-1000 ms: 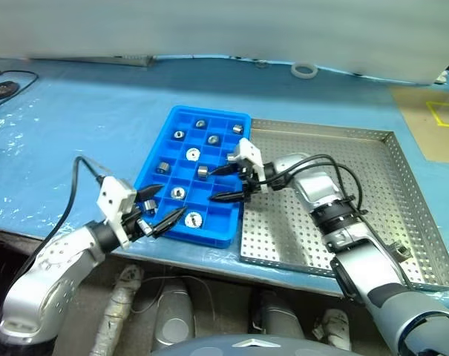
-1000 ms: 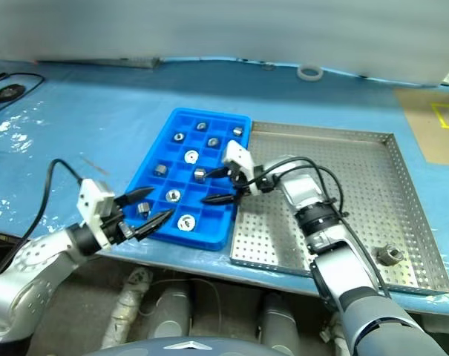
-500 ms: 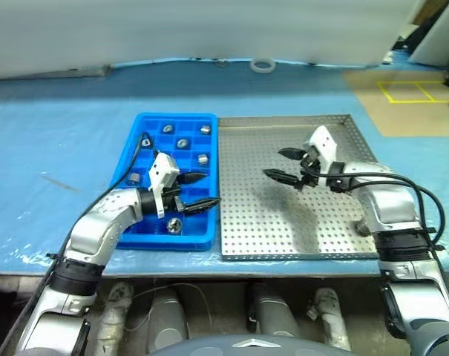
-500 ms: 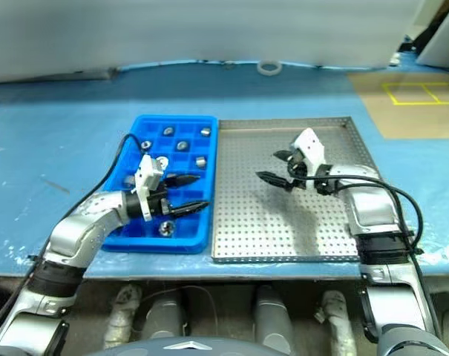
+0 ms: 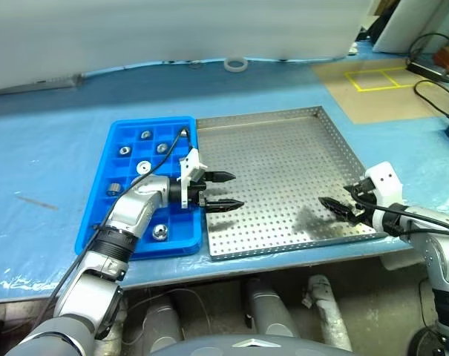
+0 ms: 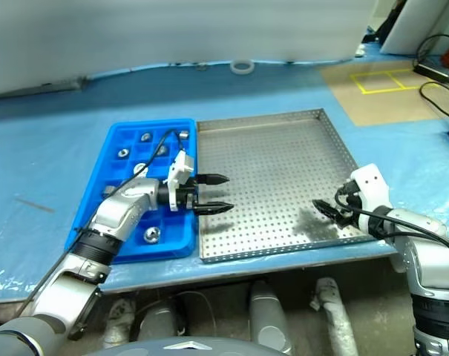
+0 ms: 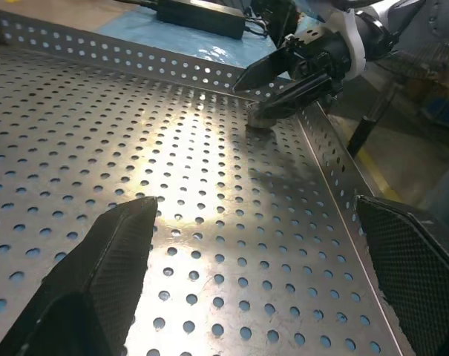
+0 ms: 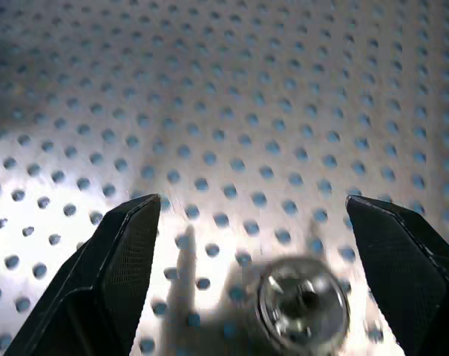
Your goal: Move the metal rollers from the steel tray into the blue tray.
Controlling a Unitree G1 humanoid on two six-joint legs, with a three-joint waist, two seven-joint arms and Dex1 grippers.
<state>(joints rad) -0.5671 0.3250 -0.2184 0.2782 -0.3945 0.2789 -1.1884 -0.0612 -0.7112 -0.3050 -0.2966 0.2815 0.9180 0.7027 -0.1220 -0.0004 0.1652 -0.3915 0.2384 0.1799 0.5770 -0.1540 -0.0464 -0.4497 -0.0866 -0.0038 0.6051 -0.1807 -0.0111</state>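
The steel tray (image 5: 276, 159) lies mid-table with the blue tray (image 5: 98, 222) against its left side. Several metal rollers (image 5: 159, 233) sit in the blue tray's compartments. One roller (image 8: 302, 302) rests on the steel tray's perforated floor by its near right corner. My right gripper (image 5: 334, 202) hangs open just over that roller (image 7: 265, 115), one finger on either side. My left gripper (image 5: 237, 190) is open and empty, reaching across the blue tray, its tips above the steel tray's left edge.
A white tape ring (image 5: 235, 64) lies at the table's back. A cardboard sheet with a yellow tape square (image 5: 372, 76) and cables (image 5: 432, 59) lie at the far right. A black power adapter (image 7: 198, 15) sits beyond the steel tray's rim.
The camera has swung right. My right gripper travelled from the blue tray across the steel tray to its near right corner. My left gripper moved right over the blue tray. Both stayed open.
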